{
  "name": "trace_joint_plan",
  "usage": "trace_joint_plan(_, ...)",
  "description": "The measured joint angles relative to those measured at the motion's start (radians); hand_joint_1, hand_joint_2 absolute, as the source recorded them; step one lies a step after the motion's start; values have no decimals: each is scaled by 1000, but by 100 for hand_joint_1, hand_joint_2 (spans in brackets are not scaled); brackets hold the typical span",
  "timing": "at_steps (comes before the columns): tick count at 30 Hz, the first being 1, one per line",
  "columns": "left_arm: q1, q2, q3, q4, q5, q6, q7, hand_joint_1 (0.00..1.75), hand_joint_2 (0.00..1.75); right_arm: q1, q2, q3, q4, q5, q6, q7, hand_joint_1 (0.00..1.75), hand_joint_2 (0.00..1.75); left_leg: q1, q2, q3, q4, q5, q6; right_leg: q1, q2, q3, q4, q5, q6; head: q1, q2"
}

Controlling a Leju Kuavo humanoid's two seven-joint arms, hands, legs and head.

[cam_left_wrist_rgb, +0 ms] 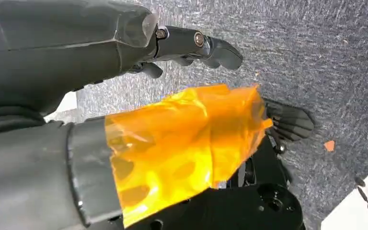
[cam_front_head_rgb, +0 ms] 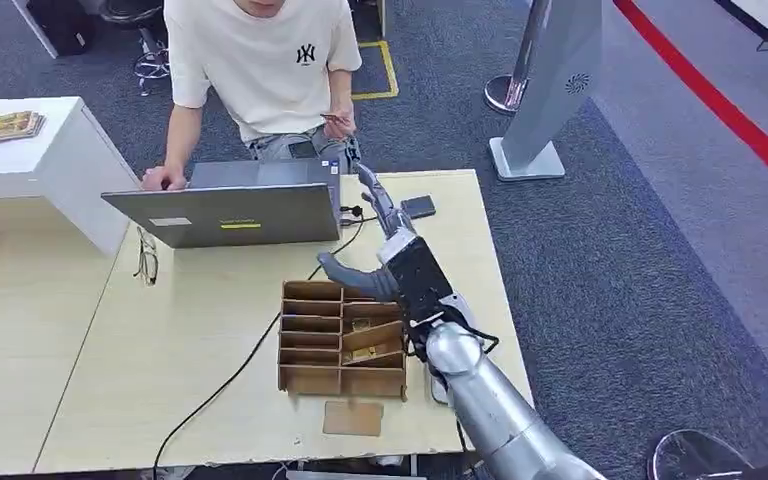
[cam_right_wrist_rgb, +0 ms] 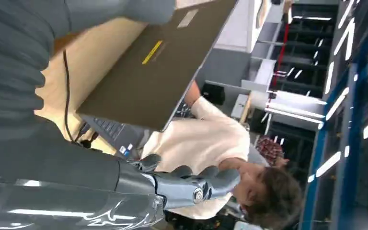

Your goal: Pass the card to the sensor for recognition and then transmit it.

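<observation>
One card (cam_front_head_rgb: 335, 119) in the person's hand (cam_front_head_rgb: 340, 125), just beyond the empty, outstretched right hand (cam_front_head_rgb: 385, 235).

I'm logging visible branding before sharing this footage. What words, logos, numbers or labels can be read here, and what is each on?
"NY": black logo on the chest of the person's cream T-shirt.
Yellow strip label on the grey laptop lid: too small to read.
White sticker on the same lid: too small to read.
Nothing else is legible.
</observation>
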Motion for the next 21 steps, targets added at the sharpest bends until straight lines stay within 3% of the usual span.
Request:
trace_joint_plan(11, 23, -51, 38, -101, 21, -55, 29, 0, 0, 164, -101, 89, -229, 180, -41, 3, 175, 175, 0, 0, 0, 0, 0, 0, 0, 0, 0, 0, 0, 0, 0, 0)
trace_joint_plan(14, 26, -64, 47, -129, 21, -67, 37, 0, 0, 175, -126, 119, -254, 292, -85, 24, 145, 175, 0, 0, 0, 0, 0, 0, 0, 0, 0, 0, 0, 0, 0, 0)
trace_joint_plan(17, 27, -73, 55, -151, 20, -70, 43, 0, 0, 177, -147, 149, -265, 366, -104, 48, 66, 175, 0, 0, 0, 0, 0, 0, 0, 0, 0, 0, 0, 0, 0, 0)
trace_joint_plan(18, 28, -74, 58, -156, 19, -72, 43, 0, 0, 177, -153, 160, -266, 388, -110, 57, 47, 175, 0, 0, 0, 0, 0, 0, 0, 0, 0, 0, 0, 0, 0, 0)
trace_joint_plan(21, 29, -77, 64, -166, 16, -78, 43, 0, 0, 176, -167, 194, -266, 452, -121, 84, 49, 175, 0, 0, -1, 0, 0, 0, 0, 0, 0, 0, 0, 0, 0, 0)
